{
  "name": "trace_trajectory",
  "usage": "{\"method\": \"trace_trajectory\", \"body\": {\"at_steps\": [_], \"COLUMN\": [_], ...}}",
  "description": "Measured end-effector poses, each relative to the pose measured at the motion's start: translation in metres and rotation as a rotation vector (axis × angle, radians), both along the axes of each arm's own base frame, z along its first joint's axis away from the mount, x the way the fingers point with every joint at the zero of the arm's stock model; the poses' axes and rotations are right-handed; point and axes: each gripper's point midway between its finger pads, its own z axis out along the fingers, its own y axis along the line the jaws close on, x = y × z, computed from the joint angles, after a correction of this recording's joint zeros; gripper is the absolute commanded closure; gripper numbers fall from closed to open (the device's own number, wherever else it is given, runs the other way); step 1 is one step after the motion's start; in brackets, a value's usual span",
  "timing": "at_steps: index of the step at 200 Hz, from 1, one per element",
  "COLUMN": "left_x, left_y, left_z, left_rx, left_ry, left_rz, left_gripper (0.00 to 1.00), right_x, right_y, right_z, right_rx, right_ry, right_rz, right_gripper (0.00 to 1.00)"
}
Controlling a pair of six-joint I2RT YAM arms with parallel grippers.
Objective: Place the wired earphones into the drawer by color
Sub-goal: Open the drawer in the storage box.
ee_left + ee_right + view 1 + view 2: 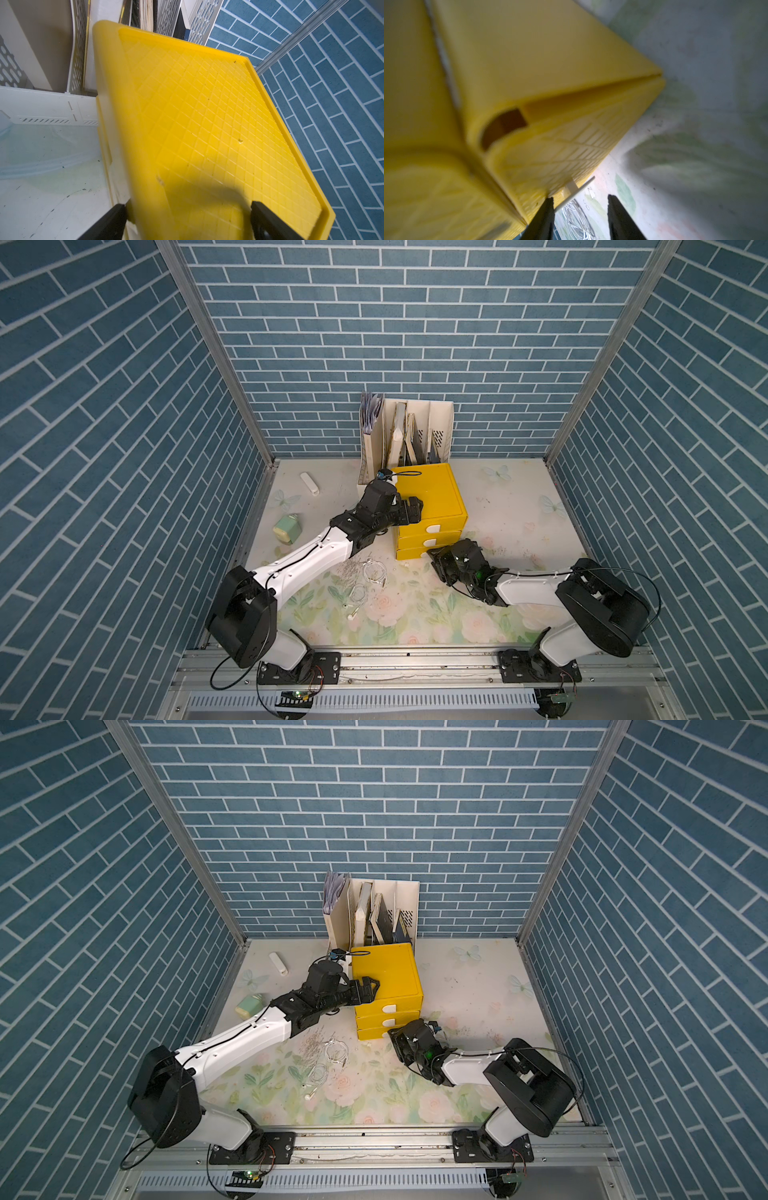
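Two coils of white wired earphones (375,572) are seen lying on the counter (511,497), near the front left corner of the yellow drawer cabinet (434,493).
The left hand (415,510) is spread wide across the cabinet's upper left edge, one finger on each side; whether it is pressed cannot be told. The right hand (581,197) is held low at the cabinet's lower front corner, fingers apart, nothing gripped between them.
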Motion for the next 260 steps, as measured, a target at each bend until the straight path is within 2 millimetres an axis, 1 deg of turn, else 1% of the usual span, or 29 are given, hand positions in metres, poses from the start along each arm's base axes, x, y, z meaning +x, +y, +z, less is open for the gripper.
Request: {"method": "trace_trajectory", "body": {"at_steps": [15, 39, 49, 60, 122, 146, 158, 184, 218, 238, 260], "left_x": [0.000, 0.000, 0.000, 0.001, 0.004, 0.003, 0.002, 0.002, 0.003, 0.003, 0.005], "left_y": [0.000, 0.000, 0.000, 0.001, 0.001, -0.001, -0.003, -0.006, -0.008, -0.009, -0.011], "left_z": [0.000, 0.000, 0.000, 0.000, 0.000, -0.001, -0.002, -0.003, -0.003, -0.003, -0.004], "left_rx": [0.000, -0.001, -0.001, -0.001, -0.004, -0.006, -0.008, -0.015, -0.016, -0.016, -0.015], "left_ry": [0.000, -0.001, -0.001, -0.004, -0.008, -0.004, 0.000, 0.000, 0.002, 0.002, 0.002], "left_rz": [0.000, 0.000, 0.000, 0.003, 0.008, 0.002, -0.004, -0.012, -0.015, -0.016, -0.017], "left_gripper": [0.03, 0.03, 0.03, 0.03, 0.03, 0.03, 0.03, 0.03, 0.03, 0.03, 0.03], "right_x": [0.001, 0.005, 0.005, 0.006, 0.004, -0.002, -0.008, -0.029, -0.063, -0.082, -0.100], "right_y": [0.001, 0.005, 0.006, 0.007, 0.006, 0.000, -0.007, -0.017, -0.028, -0.033, -0.033], "right_z": [0.001, 0.003, 0.004, 0.004, 0.004, 0.005, 0.005, 0.004, 0.002, 0.000, -0.001], "right_rx": [0.005, 0.030, 0.037, 0.058, 0.069, 0.065, 0.056, 0.036, 0.025, 0.023, 0.017], "right_ry": [-0.003, -0.012, -0.017, -0.003, 0.006, 0.007, 0.012, 0.024, 0.034, 0.031, 0.030], "right_rz": [-0.001, -0.005, -0.001, -0.013, -0.014, -0.015, -0.018, 0.001, 0.027, 0.039, 0.057], "right_gripper": [0.67, 0.83, 0.93, 1.00, 1.00, 1.00, 1.00, 1.00, 1.00, 1.00, 1.00]}}
